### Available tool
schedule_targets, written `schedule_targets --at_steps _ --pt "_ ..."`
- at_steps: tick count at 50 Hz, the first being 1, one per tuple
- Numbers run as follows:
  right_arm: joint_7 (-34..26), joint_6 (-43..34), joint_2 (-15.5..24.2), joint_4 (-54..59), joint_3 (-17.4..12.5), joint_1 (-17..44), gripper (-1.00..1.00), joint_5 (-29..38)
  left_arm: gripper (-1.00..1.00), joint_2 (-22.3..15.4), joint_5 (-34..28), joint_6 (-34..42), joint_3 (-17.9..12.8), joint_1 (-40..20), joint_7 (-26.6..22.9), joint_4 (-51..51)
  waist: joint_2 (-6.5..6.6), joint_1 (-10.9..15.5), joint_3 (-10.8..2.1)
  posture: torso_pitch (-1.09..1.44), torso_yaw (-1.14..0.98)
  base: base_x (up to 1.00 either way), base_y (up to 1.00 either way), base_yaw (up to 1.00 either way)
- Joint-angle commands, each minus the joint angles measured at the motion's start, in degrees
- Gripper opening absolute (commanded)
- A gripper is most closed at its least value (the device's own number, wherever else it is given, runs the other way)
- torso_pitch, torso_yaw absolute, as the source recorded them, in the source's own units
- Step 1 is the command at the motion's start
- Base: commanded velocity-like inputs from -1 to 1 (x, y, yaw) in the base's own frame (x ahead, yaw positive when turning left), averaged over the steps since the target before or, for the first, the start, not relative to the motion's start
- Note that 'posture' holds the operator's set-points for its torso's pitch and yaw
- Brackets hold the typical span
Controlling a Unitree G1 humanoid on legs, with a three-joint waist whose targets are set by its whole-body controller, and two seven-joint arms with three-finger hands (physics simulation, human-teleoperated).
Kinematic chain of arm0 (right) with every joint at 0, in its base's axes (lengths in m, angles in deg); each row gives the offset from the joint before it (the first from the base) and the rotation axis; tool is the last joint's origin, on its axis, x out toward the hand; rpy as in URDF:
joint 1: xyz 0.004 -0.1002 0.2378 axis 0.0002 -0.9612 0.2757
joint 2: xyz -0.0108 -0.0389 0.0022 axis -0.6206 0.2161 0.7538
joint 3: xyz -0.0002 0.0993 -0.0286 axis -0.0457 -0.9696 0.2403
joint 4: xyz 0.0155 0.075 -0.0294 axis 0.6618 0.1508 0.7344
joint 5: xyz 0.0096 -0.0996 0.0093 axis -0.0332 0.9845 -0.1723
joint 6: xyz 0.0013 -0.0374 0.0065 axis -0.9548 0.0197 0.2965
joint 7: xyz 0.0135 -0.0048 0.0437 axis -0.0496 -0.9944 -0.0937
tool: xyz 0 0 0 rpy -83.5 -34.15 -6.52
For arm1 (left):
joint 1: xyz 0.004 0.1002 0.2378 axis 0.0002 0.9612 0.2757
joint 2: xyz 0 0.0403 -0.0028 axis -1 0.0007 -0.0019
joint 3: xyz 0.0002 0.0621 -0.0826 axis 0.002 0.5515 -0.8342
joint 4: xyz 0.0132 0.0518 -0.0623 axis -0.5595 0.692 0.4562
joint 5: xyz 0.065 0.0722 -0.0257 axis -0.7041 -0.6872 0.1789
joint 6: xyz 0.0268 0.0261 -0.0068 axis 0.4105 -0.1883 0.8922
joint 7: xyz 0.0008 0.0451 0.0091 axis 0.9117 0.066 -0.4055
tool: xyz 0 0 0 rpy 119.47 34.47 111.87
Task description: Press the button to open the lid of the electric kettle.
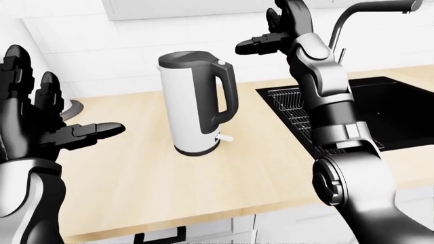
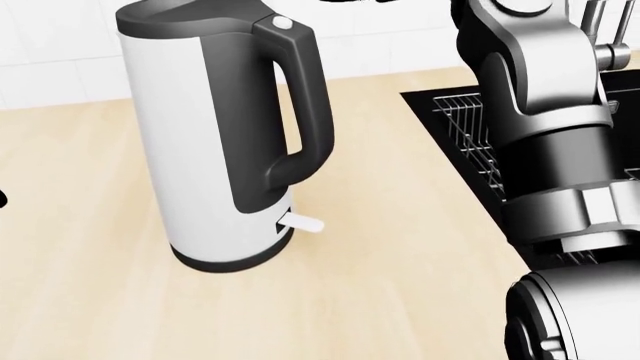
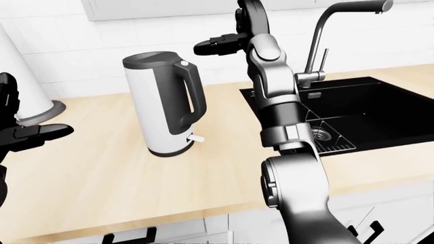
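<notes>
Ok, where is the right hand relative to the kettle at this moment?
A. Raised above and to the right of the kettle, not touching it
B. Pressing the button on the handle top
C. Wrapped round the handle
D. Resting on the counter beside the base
A: in the left-eye view the right hand is raised, fingers open, up and right of the kettle, clear of its button.

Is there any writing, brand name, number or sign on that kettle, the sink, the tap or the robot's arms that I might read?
None: no view shows any readable text.
White and black electric kettle: plain body, no brand; round white button unmarked.
Black sink and grey metal tap: no markings.
Right hand and left hand: bare.
</notes>
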Motion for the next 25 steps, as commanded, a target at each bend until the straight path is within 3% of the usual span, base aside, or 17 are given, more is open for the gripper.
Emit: schedule_targets --at_steps 1,25 --pt "-0.65 0.75 0.38 -2.72 -0.29 2.29 1.00 -0.02 1.00 -0.84 -0.01 -1.51 -0.41 -1.33 -0.04 -1.26 0.19 -0.02 -0.76 -0.32 0.00 0.00 0.00 0.00" --pt "-0.61 -0.97 -1.47 -4.27 0.54 3.28 1.00 1.17 1.00 -1.56 0.79 -0.73 -0.88 -1.90 0.42 -1.53 0.53 -0.41 -0.68 -0.32 0.00 0.00 0.00 0.00"
